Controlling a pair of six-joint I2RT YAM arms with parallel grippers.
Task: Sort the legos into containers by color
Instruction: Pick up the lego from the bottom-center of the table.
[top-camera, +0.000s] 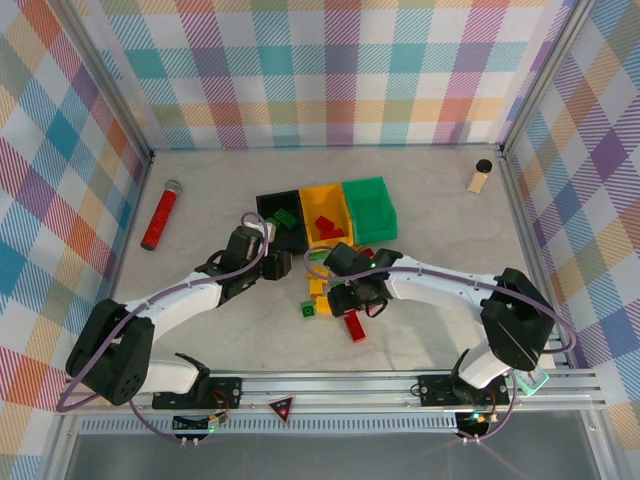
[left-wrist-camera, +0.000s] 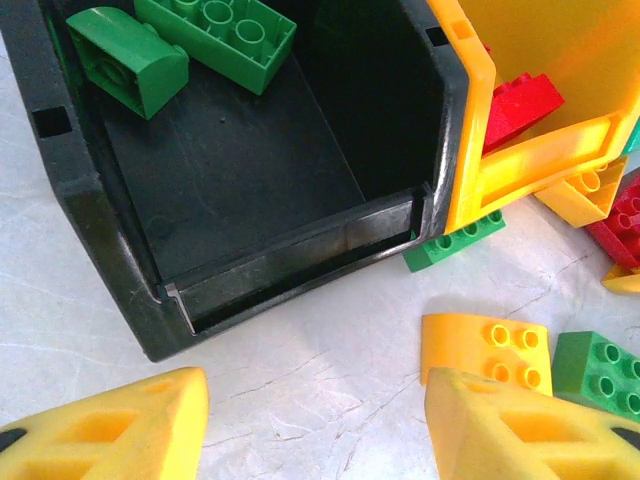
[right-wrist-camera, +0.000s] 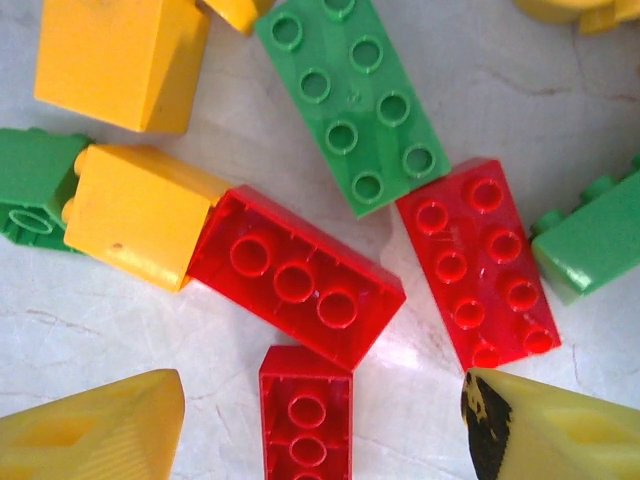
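Observation:
The black bin (top-camera: 280, 212), yellow-orange bin (top-camera: 324, 210) and green bin (top-camera: 368, 205) stand side by side. Two green legos (left-wrist-camera: 215, 30) lie in the black bin (left-wrist-camera: 110, 250), and two red legos lie in the yellow-orange bin (left-wrist-camera: 470, 120). My left gripper (left-wrist-camera: 318, 390) is open over bare table in front of the black bin, with a yellow lego (left-wrist-camera: 487, 345) by its right finger. My right gripper (right-wrist-camera: 325, 400) is open above the loose pile. An upturned red lego (right-wrist-camera: 305, 410) lies between its fingers, untouched. Two more red legos (right-wrist-camera: 295, 280) and a green one (right-wrist-camera: 355, 95) lie just beyond.
A long red cylinder (top-camera: 159, 215) lies at the left. A tan bottle (top-camera: 480, 176) stands at the back right. Loose legos (top-camera: 330, 290) spread in front of the bins, with a red one (top-camera: 355, 328) and a green one (top-camera: 307, 310) nearest me.

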